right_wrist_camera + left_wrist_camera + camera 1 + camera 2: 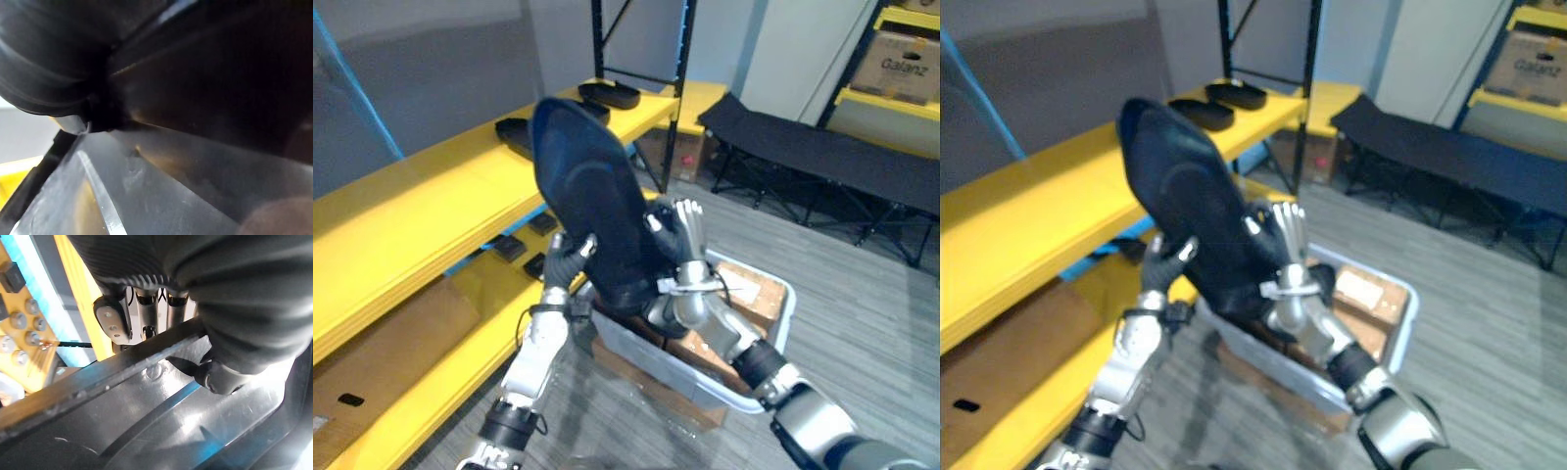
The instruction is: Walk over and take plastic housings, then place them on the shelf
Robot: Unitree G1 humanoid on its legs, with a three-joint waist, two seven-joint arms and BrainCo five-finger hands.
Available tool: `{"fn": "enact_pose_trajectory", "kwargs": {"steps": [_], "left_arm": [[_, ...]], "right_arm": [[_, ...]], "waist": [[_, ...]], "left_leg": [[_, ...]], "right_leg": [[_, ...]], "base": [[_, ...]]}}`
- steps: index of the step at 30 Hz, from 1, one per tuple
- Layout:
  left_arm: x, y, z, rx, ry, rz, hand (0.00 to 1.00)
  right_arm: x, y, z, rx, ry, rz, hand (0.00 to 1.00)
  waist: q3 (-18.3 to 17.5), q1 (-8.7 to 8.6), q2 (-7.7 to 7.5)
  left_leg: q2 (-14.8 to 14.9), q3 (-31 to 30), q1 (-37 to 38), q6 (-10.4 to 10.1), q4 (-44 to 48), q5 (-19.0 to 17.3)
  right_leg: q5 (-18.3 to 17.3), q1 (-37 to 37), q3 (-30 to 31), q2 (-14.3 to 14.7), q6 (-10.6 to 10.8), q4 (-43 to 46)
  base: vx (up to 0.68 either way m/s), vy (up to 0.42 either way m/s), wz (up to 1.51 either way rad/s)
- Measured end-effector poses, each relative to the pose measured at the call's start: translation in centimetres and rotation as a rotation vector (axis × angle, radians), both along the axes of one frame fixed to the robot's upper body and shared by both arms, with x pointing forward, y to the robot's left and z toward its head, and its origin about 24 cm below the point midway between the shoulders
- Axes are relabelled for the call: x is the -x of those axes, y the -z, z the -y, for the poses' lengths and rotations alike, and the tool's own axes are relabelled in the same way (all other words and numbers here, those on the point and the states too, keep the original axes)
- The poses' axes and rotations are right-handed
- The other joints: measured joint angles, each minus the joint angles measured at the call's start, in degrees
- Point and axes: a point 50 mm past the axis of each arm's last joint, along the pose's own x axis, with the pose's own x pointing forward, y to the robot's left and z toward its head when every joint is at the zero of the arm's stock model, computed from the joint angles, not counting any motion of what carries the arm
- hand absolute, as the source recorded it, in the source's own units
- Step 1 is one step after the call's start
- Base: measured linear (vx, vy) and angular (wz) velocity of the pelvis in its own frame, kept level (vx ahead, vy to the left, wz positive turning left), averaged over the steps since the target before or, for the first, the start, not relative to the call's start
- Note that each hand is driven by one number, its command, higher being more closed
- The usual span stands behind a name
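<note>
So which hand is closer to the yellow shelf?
Left. The left hand grips the black housing beside the shelf; the right hand grips its far side, over the grey bin.

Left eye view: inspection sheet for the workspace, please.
Surface: yellow shelf, two levels in view.
Job's things: held housing raised over the grey bin; other housings lie on the top level.
Clutter: small black parts and cardboard sheet on the lower level; cardboard boxes in the bin.
Hands: left hand pinches the held housing's rim with thumb and fingers; right hand grips its edge between thumb and bent fingers.
Cables: thin black ones on both arms.
Surroundings: black folding cot, grey floor.
</note>
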Motion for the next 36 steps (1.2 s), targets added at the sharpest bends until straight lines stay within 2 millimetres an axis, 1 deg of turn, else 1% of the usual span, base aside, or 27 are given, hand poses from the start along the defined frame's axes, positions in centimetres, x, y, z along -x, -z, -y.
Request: {"fn": "enact_pose_trajectory", "kwargs": {"steps": [1,3,6,8,10,14,16,17,18,20,21,22,23,24,25,26,28,29,30,31,34,35,36], "left_arm": [[0.1,0.0,0.0,0.007,-0.002,0.003,1.00],[0.2,0.1,-0.2,0.023,-0.020,0.007,1.00],[0.4,0.2,-0.5,-0.001,-0.050,0.018,1.00],[0.4,0.3,-0.8,-0.013,-0.079,0.019,1.00],[0.4,0.1,-1.3,-0.034,-0.107,0.030,1.00],[0.5,-0.9,-2.2,-0.081,-0.156,0.081,1.00],[0.6,-1.4,-2.3,-0.085,-0.181,0.106,1.00],[0.8,-1.9,-2.5,-0.096,-0.208,0.133,1.00],[0.8,-2.2,-2.7,-0.097,-0.225,0.149,1.00],[1.1,-3.3,-3.7,-0.135,-0.312,0.210,1.00],[1.1,-3.4,-3.9,-0.146,-0.335,0.218,1.00],[1.2,-3.6,-4.4,-0.170,-0.381,0.229,1.00],[1.3,-3.5,-5.3,-0.192,-0.453,0.225,1.00],[1.3,-3.4,-5.9,-0.204,-0.498,0.219,1.00],[1.4,-3.0,-7.1,-0.239,-0.585,0.197,1.00],[1.5,-2.7,-7.9,-0.259,-0.641,0.182,1.00],[1.9,-2.4,-8.9,-0.314,-0.732,0.166,1.00],[3.0,-1.8,-10.6,-0.392,-0.849,0.151,1.00],[3.0,-1.9,-10.8,-0.400,-0.863,0.155,1.00],[3.1,-1.9,-10.9,-0.400,-0.865,0.156,1.00],[3.1,-2.0,-10.8,-0.412,-0.866,0.161,1.00],[3.1,-2.0,-10.8,-0.427,-0.869,0.167,1.00],[3.2,-2.0,-11.0,-0.427,-0.885,0.166,1.00]], "right_arm": [[0.0,0.1,0.0,-0.010,-0.016,-0.012,0.00],[0.1,0.0,-0.4,-0.014,-0.043,-0.024,0.00],[0.2,0.1,-0.7,-0.015,-0.088,-0.053,0.00],[0.1,0.1,-1.0,-0.033,-0.141,-0.107,0.00],[0.0,0.2,-1.2,-0.033,-0.182,-0.146,0.00],[0.1,0.1,-1.4,-0.043,-0.248,-0.184,0.00],[0.2,-0.6,-1.5,-0.072,-0.284,-0.187,0.00],[0.3,-1.5,-1.4,-0.089,-0.318,-0.176,0.00],[0.4,-1.9,-1.4,-0.088,-0.338,-0.171,0.00],[0.9,-3.6,-1.6,-0.079,-0.432,-0.142,0.00],[1.1,-3.9,-1.7,-0.068,-0.459,-0.136,0.00],[1.5,-4.7,-1.9,-0.057,-0.507,-0.121,0.00],[1.9,-6.1,-1.7,-0.094,-0.551,-0.081,0.00],[2.2,-7.1,-1.4,-0.121,-0.568,-0.047,0.00],[2.6,-9.2,-0.4,-0.177,-0.583,0.030,0.00],[2.8,-10.9,0.7,-0.212,-0.579,0.095,0.00],[3.1,-13.5,2.9,-0.267,-0.562,0.194,0.00],[4.8,-15.5,7.2,-0.341,-0.533,0.347,0.00],[4.9,-15.3,7.4,-0.331,-0.529,0.345,0.00],[4.9,-15.2,7.4,-0.328,-0.528,0.340,0.00],[4.9,-13.9,8.2,-0.336,-0.490,0.305,0.00],[5.2,-12.9,9.4,-0.352,-0.439,0.285,0.00],[5.7,-11.2,11.4,-0.381,-0.349,0.252,0.00]], "waist": [[0.0,0.02,0.00],[0.0,0.01,0.00],[0.0,0.04,-0.03],[-0.1,0.04,-0.10],[-0.1,0.07,-0.13],[-0.1,0.05,-0.16],[-0.1,0.04,-0.16],[-0.1,0.02,-0.16],[-0.1,0.00,-0.16],[-0.1,-0.04,-0.17],[-0.1,-0.06,-0.18],[-0.2,-0.02,-0.30],[-0.3,-0.08,-0.43],[-0.3,-0.18,-0.48],[-0.4,-0.46,-0.57],[-0.4,-0.68,-0.68],[-0.7,-1.03,-1.05],[-0.9,-1.97,-1.35],[-0.9,-2.72,-1.31],[-0.9,-3.07,-1.29],[-1.0,-3.55,-1.42],[-1.2,-3.40,-1.62],[-1.2,-3.32,-1.73]], "left_leg": [[0.0,0.1,0.0,0.0,0.0,0.0],[-0.1,0.4,0.2,0.0,-0.1,0.0],[0.1,0.3,0.1,0.0,-0.2,0.0],[-0.1,0.5,0.3,0.0,-0.3,0.0],[0.0,0.7,0.5,0.0,-0.6,0.0],[0.0,1.0,0.9,0.0,-0.8,0.0],[0.0,1.0,0.9,0.0,-0.9,0.0],[0.1,1.1,1.0,0.0,-1.0,0.0],[0.1,1.1,1.1,0.0,-1.1,0.0],[0.2,1.4,1.5,0.0,-1.5,0.0],[0.3,1.7,1.8,0.0,-1.7,0.0],[0.4,2.1,2.0,0.0,-1.8,0.0],[0.5,2.6,2.1,0.0,-1.8,0.0],[0.6,2.8,2.1,0.0,-1.8,0.0],[0.7,2.8,2.1,-0.1,-1.9,0.0],[0.7,2.9,2.1,-0.1,-1.9,0.0],[0.9,3.1,2.1,-0.1,-1.9,0.0],[1.2,5.3,3.1,-0.2,-2.5,-0.2],[1.2,5.4,3.1,-0.2,-2.5,-0.2],[1.3,5.4,3.1,-0.2,-2.5,-0.2],[1.7,6.0,3.2,-0.6,-2.5,-0.5],[1.9,6.0,3.0,-0.6,-2.5,-0.5],[2.0,6.2,3.0,-0.7,-2.7,-0.5]], "right_leg": [[0.0,0.0,0.0,0.0,0.0,0.0],[0.0,0.0,-0.1,0.1,0.0,0.0],[0.0,-0.1,0.0,0.1,0.0,0.0],[0.0,-0.1,0.0,0.1,0.0,0.0],[-0.1,-0.1,0.0,0.1,-0.1,0.0],[-0.2,0.0,0.1,0.2,-0.3,0.0],[-0.3,0.0,0.1,0.2,-0.3,0.0],[-0.3,0.0,0.2,0.3,-0.3,0.0],[-0.3,0.0,0.2,0.3,-0.3,0.0],[-0.3,0.0,0.4,0.4,-0.4,0.0],[-0.3,0.0,0.6,0.4,-0.4,0.0],[-0.3,0.0,1.1,0.6,-0.4,0.0],[-0.3,-0.3,1.6,0.7,-0.4,0.0],[-0.3,-0.4,1.7,0.7,-0.4,0.0],[-0.4,-0.5,1.8,0.8,-0.4,0.0],[-0.4,-0.5,1.8,0.9,-0.5,0.0],[-0.5,-0.7,2.0,1.1,-0.6,0.0],[-0.5,-1.1,3.8,1.3,-0.7,0.0],[-0.5,-1.2,3.9,1.2,-0.7,0.0],[-0.6,-1.2,3.9,1.2,-0.8,0.0],[-0.8,-1.5,4.7,1.9,-1.0,0.0],[-0.9,-1.8,4.7,2.0,-1.0,0.0],[-0.9,-2.0,4.8,2.0,-0.9,0.0]], "base": [[0.00,0.000,0.00],[0.00,-0.003,-0.05],[0.00,-0.002,-0.01],[0.00,0.002,-0.02],[0.01,-0.001,-0.06],[0.01,-0.004,-0.03],[0.00,0.000,0.00],[0.00,0.000,0.00],[0.01,-0.021,-0.03],[0.01,-0.024,-0.07],[0.01,-0.021,-0.14],[0.01,-0.013,-0.19],[0.00,-0.011,-0.19],[0.00,-0.010,-0.13],[0.00,-0.013,-0.06],[0.00,-0.016,-0.04],[0.00,-0.007,-0.21],[0.01,0.011,-0.39],[0.02,0.017,-0.36],[0.00,0.004,-0.05],[0.00,-0.033,-0.09],[0.03,-0.021,-0.07],[0.05,-0.005,-0.13]]}}
